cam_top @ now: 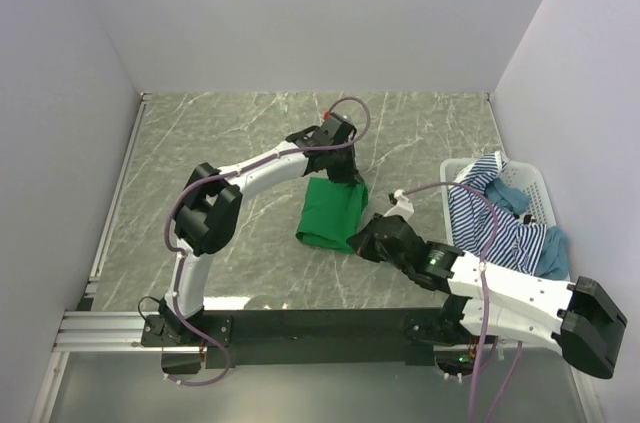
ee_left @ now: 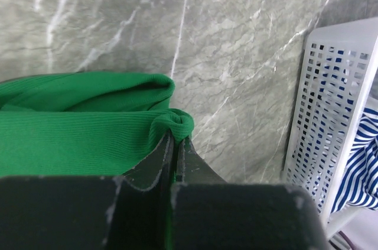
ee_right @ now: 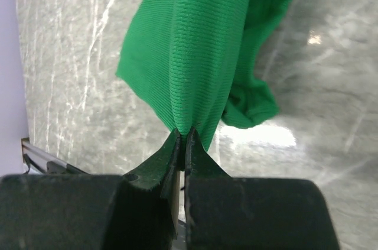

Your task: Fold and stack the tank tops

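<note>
The bright green tank top [cam_top: 328, 211] hangs bunched over the table's middle, held at two edges. My left gripper [cam_top: 347, 177] is shut on its far edge; in the left wrist view the cloth [ee_left: 88, 120] puckers at the closed gripper [ee_left: 177, 138]. My right gripper [cam_top: 362, 239] is shut on its near edge; in the right wrist view the cloth [ee_right: 201, 43] rises from the closed gripper [ee_right: 183, 136]. The navy-and-white striped tank top [cam_top: 490, 215] and the teal blue one [cam_top: 552, 255] lie in the basket.
The white slatted basket [cam_top: 533, 183] stands at the right edge of the marble table [cam_top: 220, 133], also in the left wrist view [ee_left: 331, 114]. White walls enclose the table on three sides. A metal rail runs along the near edge.
</note>
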